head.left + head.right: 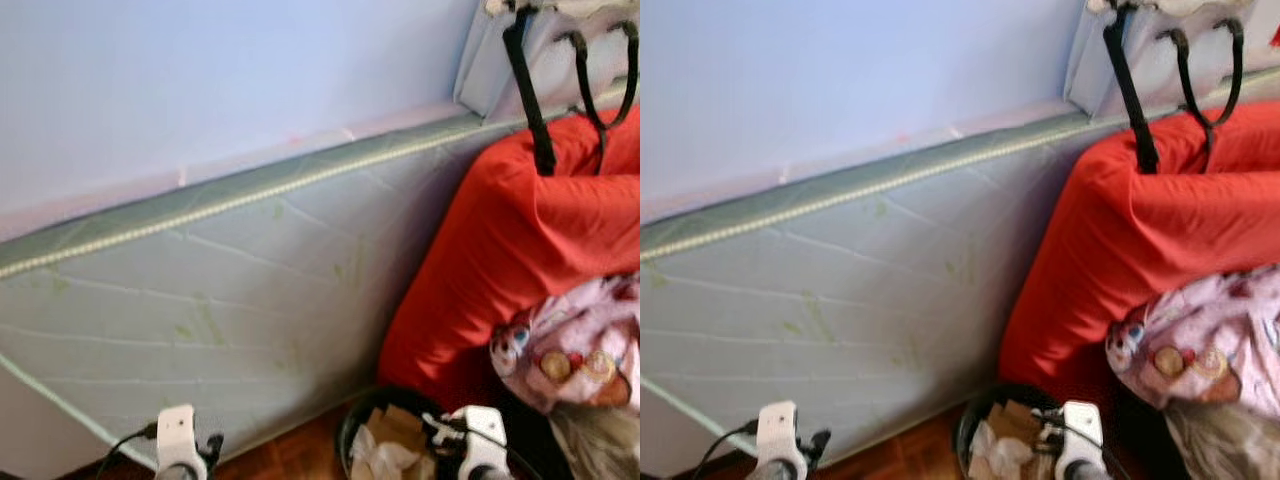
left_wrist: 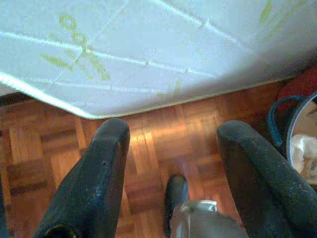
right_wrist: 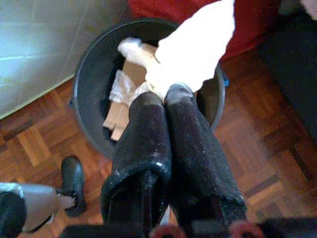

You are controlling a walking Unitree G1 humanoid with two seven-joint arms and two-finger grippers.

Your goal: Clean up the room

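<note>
White tissue (image 3: 193, 47) clenched in right tool (image 3: 166, 99) above bin (image 3: 89, 99); left tool (image 2: 171, 148) released.

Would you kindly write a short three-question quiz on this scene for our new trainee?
1. True or false: the right gripper is shut on a crumpled white tissue.
2. What lies under that tissue? A) round black plastic bin B) red fabric bag C) grey quilted mattress
3. Fill in: the left gripper hangs open over the ______ parquet floor.

Key: 1 true; 2 A; 3 wooden.
</note>
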